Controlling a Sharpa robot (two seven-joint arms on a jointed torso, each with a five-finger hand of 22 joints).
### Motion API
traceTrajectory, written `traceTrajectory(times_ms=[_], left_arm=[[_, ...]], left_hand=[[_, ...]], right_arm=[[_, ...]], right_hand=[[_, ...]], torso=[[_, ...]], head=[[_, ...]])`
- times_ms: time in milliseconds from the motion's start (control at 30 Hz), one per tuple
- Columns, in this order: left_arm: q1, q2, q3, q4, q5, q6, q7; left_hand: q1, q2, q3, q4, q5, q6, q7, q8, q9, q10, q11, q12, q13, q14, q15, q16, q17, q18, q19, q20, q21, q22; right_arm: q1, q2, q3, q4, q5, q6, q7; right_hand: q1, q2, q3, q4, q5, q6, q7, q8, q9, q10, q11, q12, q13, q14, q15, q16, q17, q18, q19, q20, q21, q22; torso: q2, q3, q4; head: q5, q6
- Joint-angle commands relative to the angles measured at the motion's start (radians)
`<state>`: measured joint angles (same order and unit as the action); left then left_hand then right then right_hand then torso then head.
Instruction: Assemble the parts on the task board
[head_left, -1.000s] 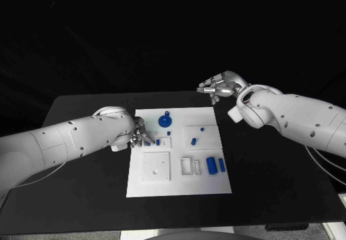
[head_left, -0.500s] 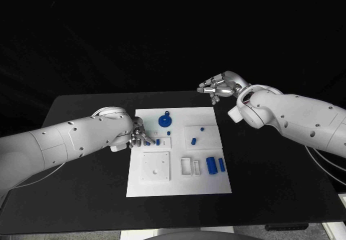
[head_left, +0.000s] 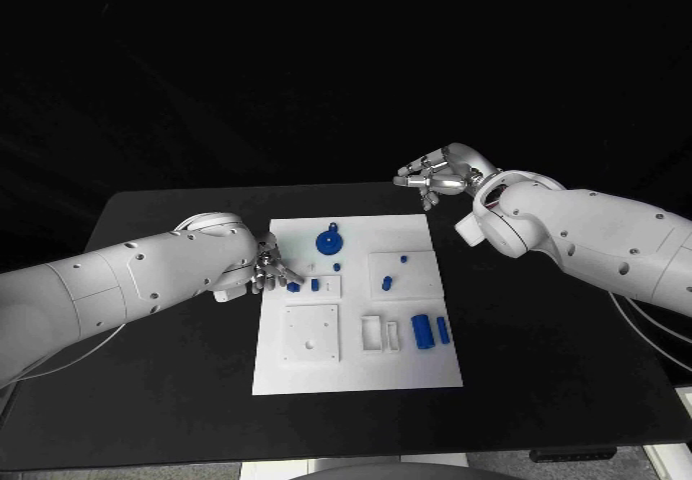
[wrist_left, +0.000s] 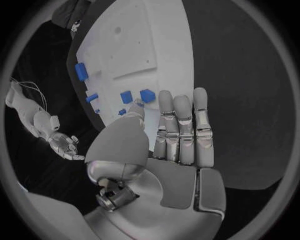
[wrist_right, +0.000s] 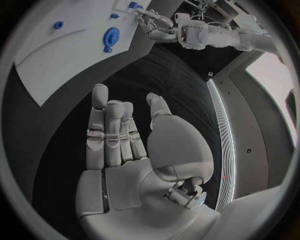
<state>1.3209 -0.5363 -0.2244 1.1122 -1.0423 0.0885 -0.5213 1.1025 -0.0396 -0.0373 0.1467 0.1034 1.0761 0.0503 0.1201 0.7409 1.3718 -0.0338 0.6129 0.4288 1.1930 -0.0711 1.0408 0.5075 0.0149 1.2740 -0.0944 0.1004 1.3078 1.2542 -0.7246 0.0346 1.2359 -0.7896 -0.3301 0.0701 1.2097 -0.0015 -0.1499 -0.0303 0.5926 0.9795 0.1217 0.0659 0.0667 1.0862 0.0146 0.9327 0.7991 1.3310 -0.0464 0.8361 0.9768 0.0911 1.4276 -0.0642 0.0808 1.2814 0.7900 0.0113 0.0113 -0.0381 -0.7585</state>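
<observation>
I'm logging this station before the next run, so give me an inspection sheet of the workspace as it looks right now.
Surface: black table, bare around the board.
Job's things: white task board in the middle; round blue part at its far end, blue blocks near its right edge, small blue parts by the left hand.
Clutter: nothing seen.
Hands: left hand at the board's left edge, fingers extended, holding nothing; right hand raised beyond the board's far right corner, holding nothing.
Cables: thin cable beside the right arm.
Surroundings: dark.
</observation>
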Motion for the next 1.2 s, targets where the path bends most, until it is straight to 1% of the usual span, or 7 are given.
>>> traceTrajectory(times_ms=[33, 133, 167, 300, 633, 933, 1200], left_arm=[[-0.006, -0.003, -0.004, 0.001, 0.029, -0.018, -0.010], [-0.006, -0.010, -0.003, 0.003, 0.038, -0.030, -0.007], [-0.006, -0.011, -0.002, 0.004, 0.040, -0.033, -0.005], [-0.006, -0.017, 0.000, 0.007, 0.055, -0.039, 0.003], [-0.006, -0.021, 0.001, 0.020, 0.087, -0.049, 0.013], [-0.006, -0.042, 0.002, 0.025, 0.094, -0.056, 0.010], [-0.005, -0.060, 0.005, 0.037, 0.095, -0.027, 0.005]], left_hand=[[0.002, -0.013, 0.008, 0.004, -0.003, -0.016, 0.002, 0.041, -0.316, -0.005, 0.003, 0.008, -0.006, -0.008, 0.003, 0.006, -0.008, -0.006, 0.002, 0.006, -0.007, 0.018], [0.002, -0.020, 0.013, 0.012, -0.006, -0.027, 0.002, 0.073, -0.349, -0.006, 0.003, 0.012, -0.010, -0.008, 0.003, 0.010, -0.014, -0.006, 0.003, 0.006, -0.011, 0.018], [0.005, -0.030, 0.021, 0.024, -0.007, -0.037, 0.003, 0.104, -0.378, -0.007, 0.003, 0.015, -0.015, -0.010, 0.003, 0.014, -0.020, -0.005, 0.006, 0.007, -0.015, 0.018], [0.007, -0.030, 0.020, 0.020, -0.006, -0.034, 0.002, 0.107, -0.378, -0.006, 0.003, 0.015, -0.015, -0.009, 0.003, 0.014, -0.021, -0.005, 0.005, 0.007, -0.015, 0.018], [0.004, 0.005, -0.003, -0.010, -0.003, -0.024, -0.003, 0.119, -0.370, -0.006, 0.001, 0.016, -0.015, -0.010, 0.001, 0.016, -0.021, -0.008, 0.005, 0.005, -0.014, 0.018], [-0.005, -0.030, 0.021, 0.037, -0.037, -0.024, -0.004, 0.120, -0.371, -0.004, 0.000, 0.015, -0.016, -0.009, 0.001, 0.016, -0.021, -0.007, 0.006, 0.005, -0.015, 0.018], [-0.002, -0.024, 0.018, 0.029, -0.031, -0.022, -0.007, 0.139, -0.363, -0.003, -0.001, 0.015, -0.016, -0.009, 0.000, 0.016, -0.020, -0.009, 0.006, 0.004, -0.015, 0.018]], right_arm=[[-0.001, 0.000, 0.000, 0.001, 0.000, 0.011, 0.007], [-0.001, -0.001, 0.000, 0.001, 0.000, 0.010, 0.007], [-0.001, -0.001, 0.000, 0.001, 0.000, 0.010, 0.006], [-0.001, -0.001, 0.000, 0.001, 0.000, 0.010, 0.006], [-0.001, -0.002, 0.000, 0.003, 0.000, 0.009, 0.006], [-0.001, -0.004, 0.000, 0.003, 0.000, 0.009, 0.006], [-0.001, -0.005, 0.000, 0.003, 0.000, 0.009, 0.005]], right_hand=[[-0.008, -0.001, -0.001, 0.004, 0.003, -0.008, 0.002, -0.003, -0.001, -0.003, 0.005, 0.001, 0.000, -0.005, 0.001, 0.002, -0.001, -0.001, 0.000, 0.001, -0.007, -0.001], [-0.009, -0.001, 0.000, 0.005, 0.003, -0.008, 0.002, -0.003, -0.001, -0.004, 0.005, 0.001, 0.000, -0.005, 0.002, 0.002, -0.001, -0.001, -0.001, 0.002, -0.007, -0.002], [-0.009, -0.001, 0.000, 0.005, 0.004, -0.008, 0.002, -0.003, -0.001, -0.004, 0.005, 0.001, 0.000, -0.005, 0.002, 0.002, -0.001, -0.001, -0.001, 0.002, -0.007, -0.002], [-0.009, -0.001, 0.000, 0.005, 0.004, -0.008, 0.002, -0.003, -0.001, -0.004, 0.005, 0.001, 0.000, -0.005, 0.002, 0.002, -0.001, -0.001, -0.001, 0.002, -0.007, -0.002], [-0.009, -0.001, 0.000, 0.005, 0.004, -0.008, 0.002, -0.003, -0.001, -0.004, 0.005, 0.001, 0.000, -0.005, 0.002, 0.002, -0.001, -0.001, -0.001, 0.002, -0.007, -0.002], [-0.009, -0.001, 0.000, 0.005, 0.004, -0.008, 0.002, -0.003, -0.001, -0.004, 0.005, 0.001, 0.000, -0.005, 0.002, 0.002, -0.001, -0.001, -0.001, 0.002, -0.007, -0.002], [-0.008, 0.000, 0.001, 0.006, 0.004, -0.007, 0.001, -0.003, -0.001, -0.003, 0.005, 0.002, 0.000, -0.004, 0.001, 0.003, -0.001, -0.001, 0.000, 0.001, -0.006, -0.002]], torso=[[0.000, 0.0004, 0.0005], [0.000, 0.0000, 0.0003], [0.000, 0.0001, 0.0005], [0.000, 0.0004, 0.0013], [0.000, 0.0007, -0.0009], [-0.001, 0.0003, 0.0011], [-0.001, -0.0007, 0.0019]], head=[[0.000, 0.000], [-0.001, 0.001], [-0.001, 0.001], [-0.002, 0.001], [0.003, 0.007], [0.000, 0.009], [0.002, 0.011]])
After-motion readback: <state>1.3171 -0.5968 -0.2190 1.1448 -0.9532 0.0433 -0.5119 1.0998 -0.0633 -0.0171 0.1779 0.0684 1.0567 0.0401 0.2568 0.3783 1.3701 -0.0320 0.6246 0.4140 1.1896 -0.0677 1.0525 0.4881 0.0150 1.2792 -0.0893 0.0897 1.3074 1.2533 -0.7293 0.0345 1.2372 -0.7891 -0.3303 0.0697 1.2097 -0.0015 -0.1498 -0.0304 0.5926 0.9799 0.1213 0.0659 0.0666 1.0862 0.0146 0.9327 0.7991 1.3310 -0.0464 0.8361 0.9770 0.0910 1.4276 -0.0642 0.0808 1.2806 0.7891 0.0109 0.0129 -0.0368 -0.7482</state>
